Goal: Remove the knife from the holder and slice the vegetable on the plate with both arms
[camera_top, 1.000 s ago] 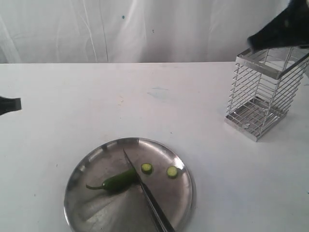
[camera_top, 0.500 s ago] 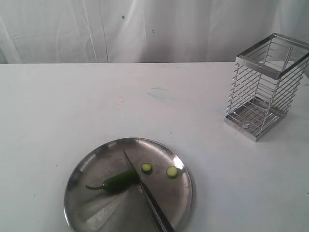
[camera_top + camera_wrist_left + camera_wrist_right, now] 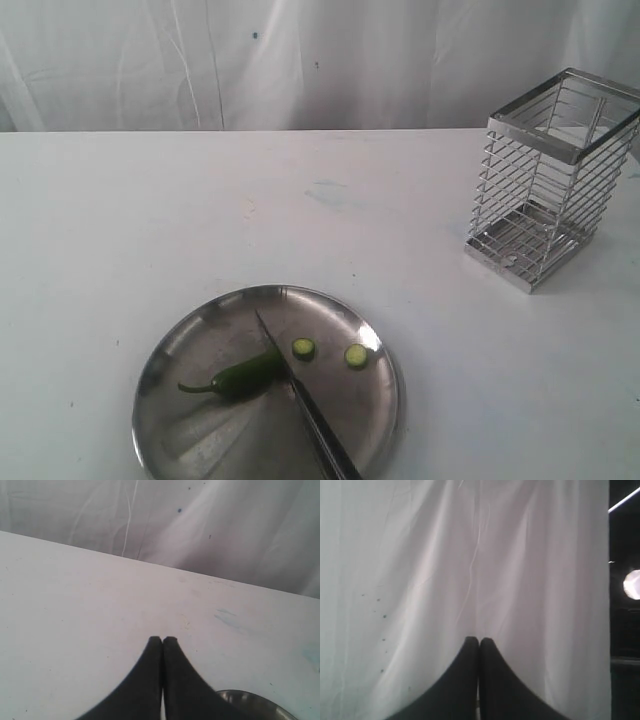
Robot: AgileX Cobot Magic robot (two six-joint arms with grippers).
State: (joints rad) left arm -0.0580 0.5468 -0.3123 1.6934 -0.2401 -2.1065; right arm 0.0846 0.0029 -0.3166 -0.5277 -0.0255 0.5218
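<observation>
Exterior view: plate (image 3: 168, 352) sat on the desk (image 3: 150, 220) toward the near edge, roughly midway between the left and right edges; its near rim was cut off by the frame. Chili (image 3: 240, 375) lay on the plate, stem toward the left edge, cut end toward the plate's centre. Two slices (image 3: 304, 348) (image 3: 356, 355) lay flat on the plate on the right of the cut end, apart from each other. Knife (image 3: 310, 410) lay across the plate, tip toward the far edge and handle toward the near edge, running out of frame. The blade passed right at the chili's cut end, between chili and slices; contact could not be judged. Holder (image 3: 550, 180) stood upright near the right edge, well apart from the plate, with nothing inside. Curtain (image 3: 300, 60) hung behind the far edge.

Left wrist view: left tool (image 3: 162, 642) had its fingers pressed together, nothing between them, above bare desk. A bit of the plate rim (image 3: 255, 700) showed beside it.

Right wrist view: right tool (image 3: 479, 641) had its fingers together and gripped nothing, facing the curtain (image 3: 445, 555).
</observation>
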